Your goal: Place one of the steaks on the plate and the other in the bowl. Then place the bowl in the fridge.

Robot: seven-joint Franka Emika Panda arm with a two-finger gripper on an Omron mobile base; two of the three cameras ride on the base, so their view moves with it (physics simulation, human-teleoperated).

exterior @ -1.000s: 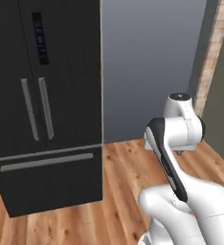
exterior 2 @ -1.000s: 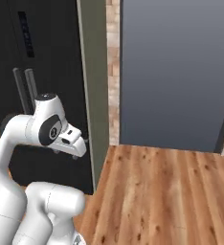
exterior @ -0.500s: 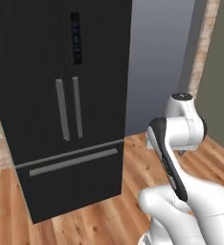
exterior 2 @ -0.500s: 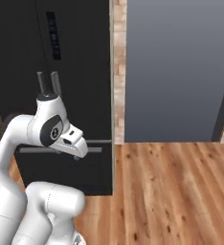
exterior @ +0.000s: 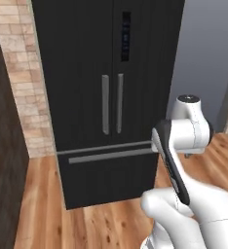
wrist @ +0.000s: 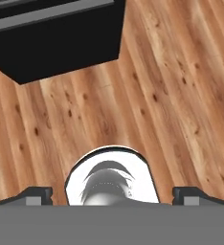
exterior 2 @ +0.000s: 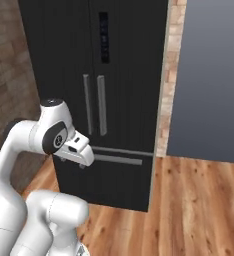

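Fridge: straight ahead of you, doors shut, on the wood floor.
Gripper: jaws wide, seemingly empty; tips barely visible, pointing down at floor.

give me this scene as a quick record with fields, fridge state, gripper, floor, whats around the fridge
fridge: black, both upper doors and the bottom drawer shut
handles: two grey vertical bars side by side, one horizontal bar on the drawer
gripper: open, nothing between the tips, pointing down at the floor
floor: wood planks
left of fridge: brick wall
right of fridge: grey panel
steaks, plate, bowl: none visible
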